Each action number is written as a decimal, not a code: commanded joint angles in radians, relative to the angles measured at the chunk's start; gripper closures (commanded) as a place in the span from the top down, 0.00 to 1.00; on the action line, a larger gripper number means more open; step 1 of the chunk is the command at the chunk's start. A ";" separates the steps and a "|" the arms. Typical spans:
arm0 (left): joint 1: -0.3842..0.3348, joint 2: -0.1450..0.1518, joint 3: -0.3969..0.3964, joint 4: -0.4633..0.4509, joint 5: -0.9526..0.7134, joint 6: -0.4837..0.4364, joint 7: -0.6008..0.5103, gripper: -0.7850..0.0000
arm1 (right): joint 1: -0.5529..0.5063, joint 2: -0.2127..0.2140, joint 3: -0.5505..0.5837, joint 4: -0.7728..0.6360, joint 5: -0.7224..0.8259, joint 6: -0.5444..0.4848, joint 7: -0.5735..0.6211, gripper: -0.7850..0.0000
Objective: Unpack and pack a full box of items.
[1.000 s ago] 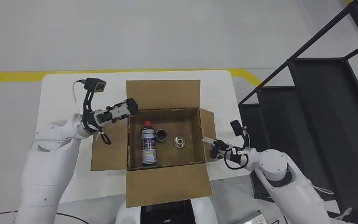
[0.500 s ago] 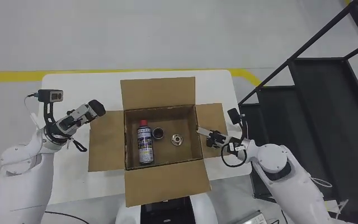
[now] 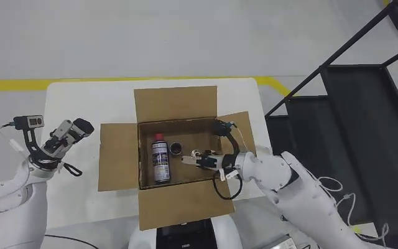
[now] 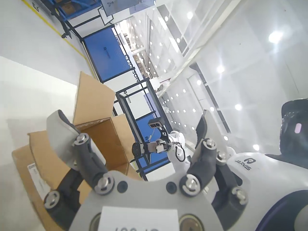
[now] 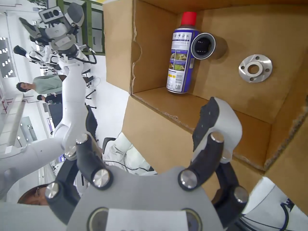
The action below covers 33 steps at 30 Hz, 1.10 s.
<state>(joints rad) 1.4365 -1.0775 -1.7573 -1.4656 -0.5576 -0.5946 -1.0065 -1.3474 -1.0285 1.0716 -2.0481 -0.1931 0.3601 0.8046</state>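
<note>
An open cardboard box stands mid-table with its flaps spread. Inside lie a blue spray can with a red cap, a short black tube beside it, and a round metal flange. My right gripper hangs open and empty above the box, over the flange's spot in the top view. My left gripper is open and empty, well left of the box above the table's left side.
The white table has bare surface left of and behind the box. A black metal staircase stands close on the right. The front flap overhangs the near table edge.
My left arm drew back from the box's left wall to the table's left side. My right gripper went from the right flap to above the box, over the flange.
</note>
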 commanded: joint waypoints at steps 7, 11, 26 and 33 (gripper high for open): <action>-0.007 -0.002 0.041 0.036 -0.005 -0.011 -0.003 1.00 | 0.280 -0.081 -0.315 0.196 -0.228 0.210 -0.078 1.00; -0.014 -0.017 0.118 0.046 -0.066 -0.077 0.017 1.00 | 0.379 -0.129 -0.416 0.307 -0.278 0.295 -0.113 1.00; -0.015 -0.019 0.129 0.051 -0.080 -0.087 0.015 1.00 | 0.495 -0.247 -0.556 0.546 -0.281 0.326 -0.148 0.85; -0.015 -0.019 0.129 0.051 -0.080 -0.087 0.015 1.00 | 0.505 -0.266 -0.572 0.597 -0.300 0.337 -0.096 0.86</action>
<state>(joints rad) 1.4213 -1.0969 -1.6279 -1.4149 -0.6377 -0.6820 -0.9917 -0.8436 -1.2918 0.5006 -1.4562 -0.4937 0.6976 0.7029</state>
